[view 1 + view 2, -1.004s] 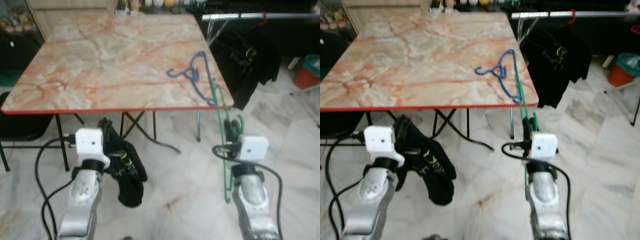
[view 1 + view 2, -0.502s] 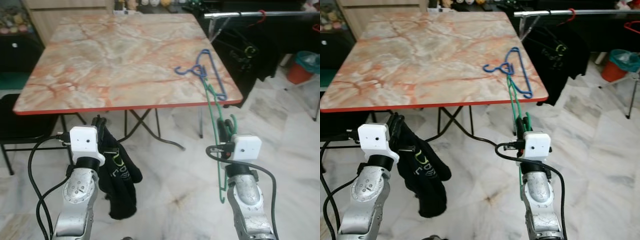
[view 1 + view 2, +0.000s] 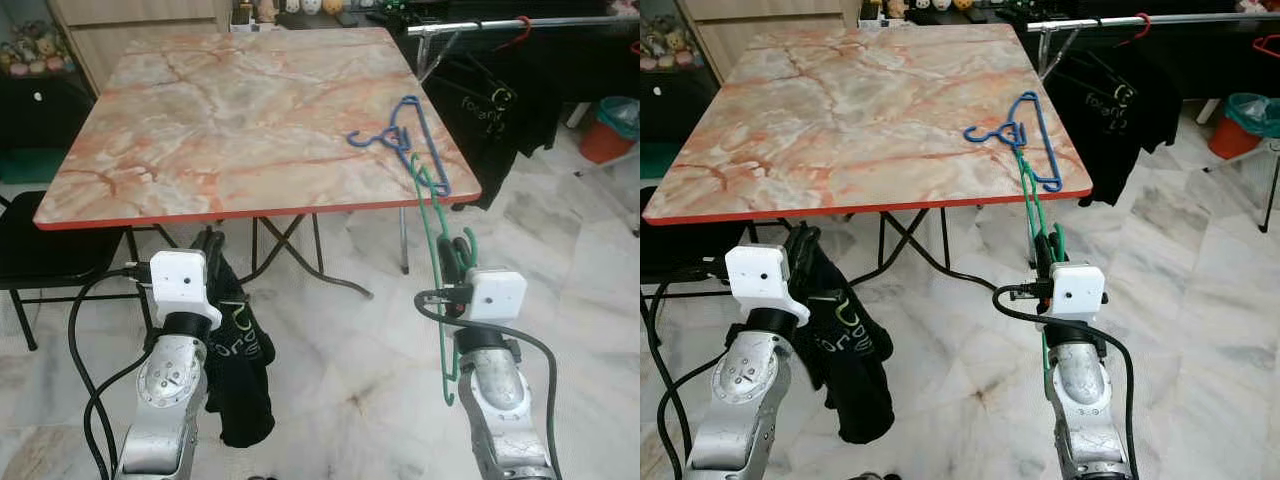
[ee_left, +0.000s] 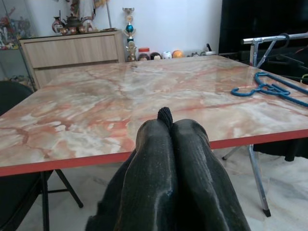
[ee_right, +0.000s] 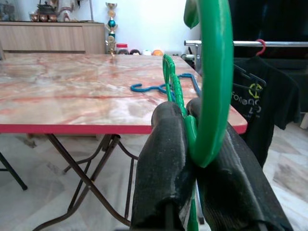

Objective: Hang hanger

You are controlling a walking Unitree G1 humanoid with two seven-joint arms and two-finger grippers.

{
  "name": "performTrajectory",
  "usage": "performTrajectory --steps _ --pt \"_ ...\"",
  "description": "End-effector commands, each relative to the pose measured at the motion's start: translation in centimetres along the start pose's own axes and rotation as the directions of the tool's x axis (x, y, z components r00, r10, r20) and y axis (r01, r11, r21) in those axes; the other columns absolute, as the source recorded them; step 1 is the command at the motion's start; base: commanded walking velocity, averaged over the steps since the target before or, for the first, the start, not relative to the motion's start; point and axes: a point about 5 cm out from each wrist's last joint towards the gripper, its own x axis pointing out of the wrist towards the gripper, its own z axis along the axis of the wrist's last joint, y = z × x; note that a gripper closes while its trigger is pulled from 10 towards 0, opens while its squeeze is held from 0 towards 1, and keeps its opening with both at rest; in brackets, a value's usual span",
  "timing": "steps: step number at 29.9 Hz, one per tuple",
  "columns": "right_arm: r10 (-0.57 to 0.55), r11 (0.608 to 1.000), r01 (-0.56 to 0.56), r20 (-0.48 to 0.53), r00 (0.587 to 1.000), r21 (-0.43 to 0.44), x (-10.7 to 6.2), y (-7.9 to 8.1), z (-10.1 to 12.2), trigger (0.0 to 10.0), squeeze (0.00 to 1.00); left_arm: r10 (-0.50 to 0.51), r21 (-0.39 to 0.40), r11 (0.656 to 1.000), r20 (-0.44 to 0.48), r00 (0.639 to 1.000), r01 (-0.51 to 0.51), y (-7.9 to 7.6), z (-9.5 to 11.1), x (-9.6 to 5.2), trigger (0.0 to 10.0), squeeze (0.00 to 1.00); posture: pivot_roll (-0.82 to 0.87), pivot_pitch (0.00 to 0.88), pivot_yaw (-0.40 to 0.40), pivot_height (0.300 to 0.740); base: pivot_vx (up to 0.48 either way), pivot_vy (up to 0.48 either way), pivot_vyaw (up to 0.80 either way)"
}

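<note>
1. the right tool (image 3: 1044, 250) is clamped tight on the green hanger (image 3: 433, 225), its two black fingers (image 5: 166, 159) pinching the wire low in front of the robot, just off the near right corner of the surface (image 3: 230, 110).
2. the green hanger stands nearly upright in that grip, its top reaching up beside the surface edge and close to the blue hanger (image 3: 405, 145), which lies flat on the marble near that corner; i cannot tell whether the two touch.
3. the left tool (image 3: 212, 250) is closed on a black garment (image 3: 240, 375) that droops from it toward the floor, below the front edge of the surface.
4. over the last second the whole scene has slid in the head views: the surface now sits more squarely ahead and the clothes rail (image 3: 1110, 20) with its black t-shirt (image 3: 1105, 105) shows further into the upper right. that reads as the camera moving as the robot shifts, not the things; both grips look unchanged.
5. for the task, the hanger is in hand but well apart from the rail, so the hanging itself is not yet done. i judge moving the black garment with the left tool is the step under way, and the hook must clear the surface corner and the blue hanger on the way to the rail.
</note>
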Motion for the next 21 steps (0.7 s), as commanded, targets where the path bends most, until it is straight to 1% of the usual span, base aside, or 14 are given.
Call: performTrajectory --steps 1,2,4,5,6,9,10,13,16,21 --pt "-0.004 1.000 0.004 0.014 1.000 0.002 0.0 -0.1 0.2 10.0 0.00 0.028 0.018 0.999 0.093 0.995 -0.030 0.6 2.3 0.8 10.0 0.00 0.06 0.100 -0.009 0.740 0.000 0.000 0.00" --pt "-0.004 1.000 0.004 0.014 1.000 0.002 0.0 -0.1 0.2 10.0 0.00 0.028 0.018 0.999 0.093 0.995 -0.030 0.6 2.3 0.8 10.0 0.00 0.06 0.100 -0.009 0.740 0.000 0.000 0.00" --pt "-0.003 1.000 0.003 0.013 1.000 0.003 0.0 -0.1 0.2 10.0 0.00 0.034 0.016 0.999 0.123 0.992 -0.036 0.7 3.1 1.3 10.0 0.00 0.06 0.100 -0.009 0.740 0.000 0.000 0.00" --pt "-0.003 1.000 0.003 0.014 1.000 0.003 0.0 -0.1 0.2 10.0 0.00 0.035 0.019 0.999 0.146 0.989 -0.038 0.8 3.7 1.7 10.0 0.00 0.06 0.100 -0.009 0.740 0.000 0.000 0.00" --pt "-0.004 1.000 0.004 0.015 1.000 0.003 0.0 -0.1 0.2 10.0 0.00 0.040 0.021 0.999 0.185 0.982 -0.045 1.0 4.8 2.2 10.0 0.00 0.06 0.097 -0.008 0.740 0.000 0.000 0.00" --pt "-0.005 1.000 0.005 0.016 1.000 0.003 -0.1 -0.1 0.2 10.0 0.00 0.054 0.022 0.998 0.240 0.969 -0.062 1.4 6.2 2.8 10.0 0.00 0.06 0.097 -0.008 0.740 0.000 0.000 0.00" --pt "-0.005 1.000 0.005 0.016 1.000 0.005 -0.1 0.0 0.2 10.0 0.00 0.064 0.034 0.996 0.280 0.958 -0.076 1.8 7.4 3.3 10.0 0.00 0.06 0.097 -0.008 0.740 0.000 0.000 0.00" --pt "-0.005 1.000 0.005 0.017 1.000 0.005 -0.1 0.0 0.2 10.0 0.00 0.091 0.015 0.995 0.322 0.942 -0.101 2.4 8.5 3.6 10.0 0.00 0.06 0.096 -0.008 0.740 0.000 0.000 0.00" --pt "-0.003 1.000 0.003 0.020 1.000 0.003 -0.1 0.0 0.2 10.0 0.00 0.101 0.010 0.994 0.341 0.935 -0.111 2.8 9.3 3.6 10.0 0.00 0.06 0.096 -0.008 0.740 0.000 0.000 0.00" --pt "0.000 1.000 0.000 0.022 1.000 0.003 -0.1 0.0 0.3 10.0 0.00 0.113 0.003 0.993 0.337 0.935 -0.121 3.0 9.5 3.5 10.0 0.00 0.06 0.096 -0.009 0.740 0.000 0.000 0.00"
